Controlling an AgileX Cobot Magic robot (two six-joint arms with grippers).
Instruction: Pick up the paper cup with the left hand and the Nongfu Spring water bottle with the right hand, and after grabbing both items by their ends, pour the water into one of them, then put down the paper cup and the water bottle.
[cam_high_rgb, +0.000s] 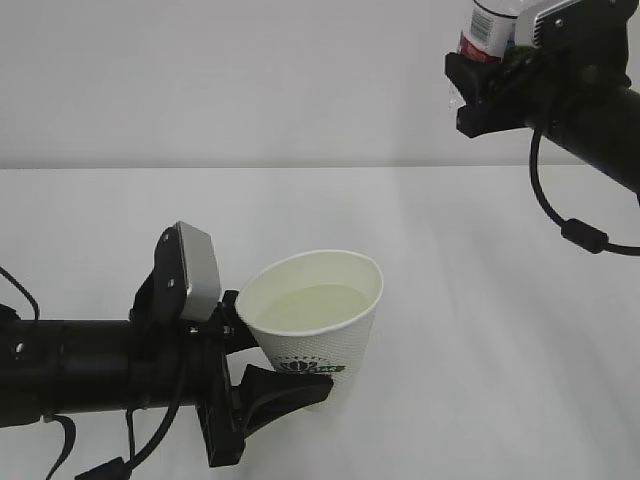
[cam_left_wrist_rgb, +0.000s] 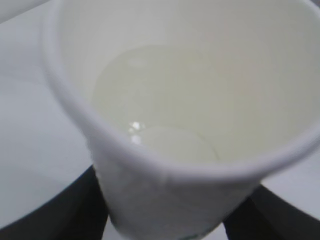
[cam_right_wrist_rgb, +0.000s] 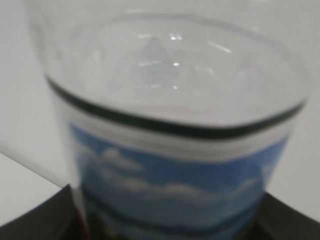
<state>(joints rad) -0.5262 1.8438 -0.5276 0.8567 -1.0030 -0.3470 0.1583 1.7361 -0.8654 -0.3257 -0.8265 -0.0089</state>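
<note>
Paper cup (cam_high_rgb: 318, 325) first: your left hand (cam_high_rgb: 262, 375) holds it low in the front left of the exterior view, its black jaws clamped on the cup's lower part near the base, one on each side. The cup leans slightly to the left, mouth open to the camera. Its white side carries a dark green round logo and band. Inside lies a shallow pool of water (cam_left_wrist_rgb: 150, 115), pale against the white wall; your left wrist view looks straight down into it, with the dark jaws at either bottom corner.

Your right hand (cam_high_rgb: 497, 72) is up in the top right corner of the exterior view, well apart from the cup and high above the white table (cam_high_rgb: 480, 330). It is closed around the Nongfu Spring water bottle (cam_high_rgb: 490, 30), of which only a piece of the red-and-white label shows above the jaws. Your right wrist view shows the bottle close and blurred: clear ribbed plastic above a blue sky picture on the label.
</note>
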